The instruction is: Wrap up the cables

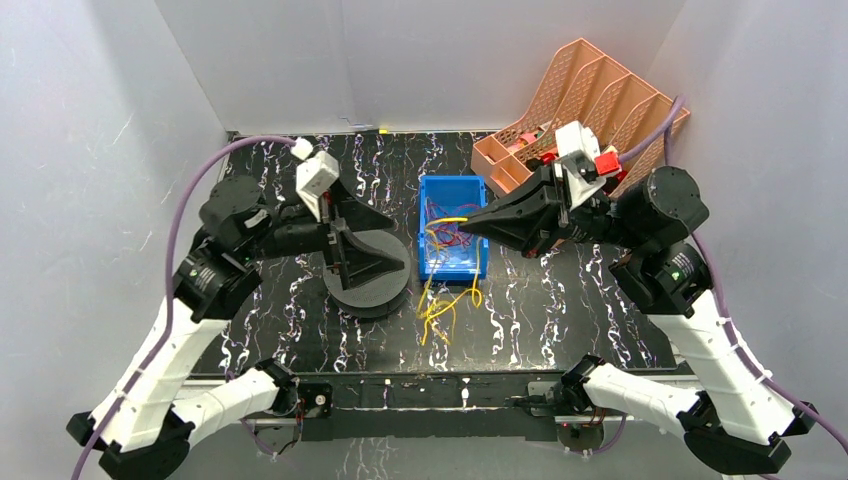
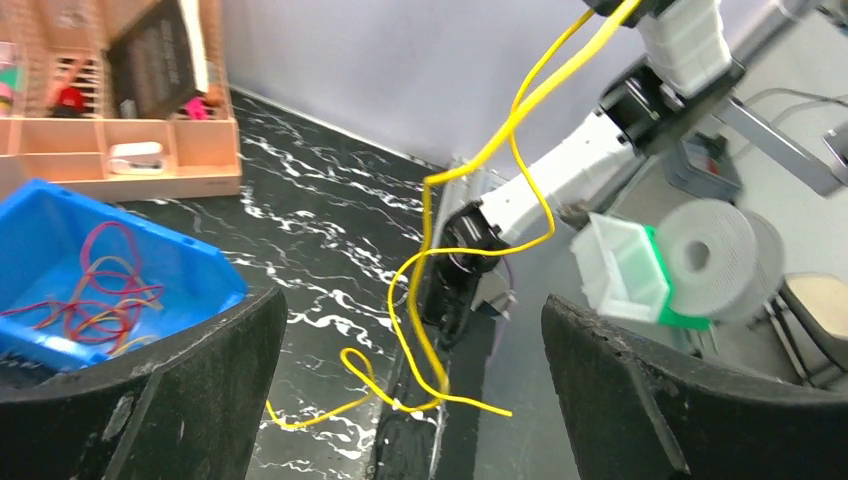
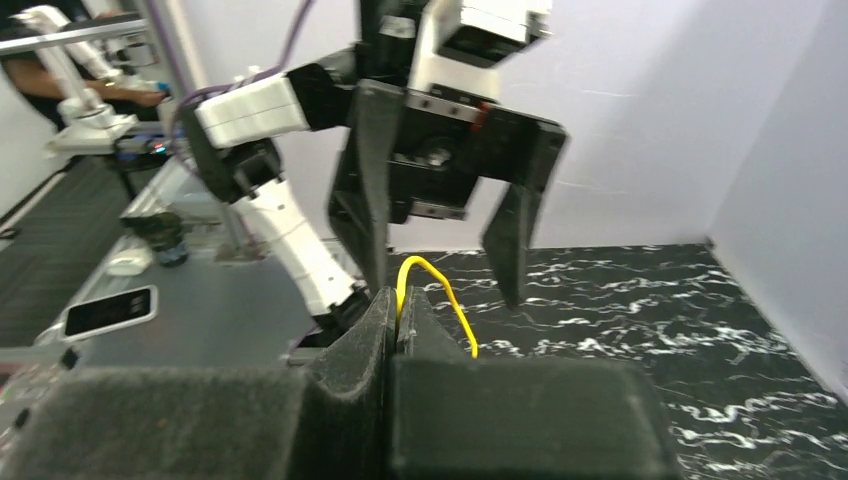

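Note:
My right gripper (image 1: 470,222) is shut on a thin yellow cable (image 1: 446,305), pinching it at the fingertips (image 3: 397,300) above the blue bin (image 1: 478,262). The cable hangs from the tips and ends in loose loops in the air above the table. In the left wrist view it (image 2: 432,230) dangles between my fingers. My left gripper (image 1: 398,243) is wide open and empty, facing the right gripper from the left, apart from the cable. Red and yellow cables (image 2: 95,300) lie tangled inside the bin (image 2: 200,270).
A dark round disc (image 1: 368,288) lies on the table under the left gripper. A peach slotted organizer (image 1: 590,95) with small items stands at the back right. The table's front edge (image 2: 420,430) runs below the cable's loose end.

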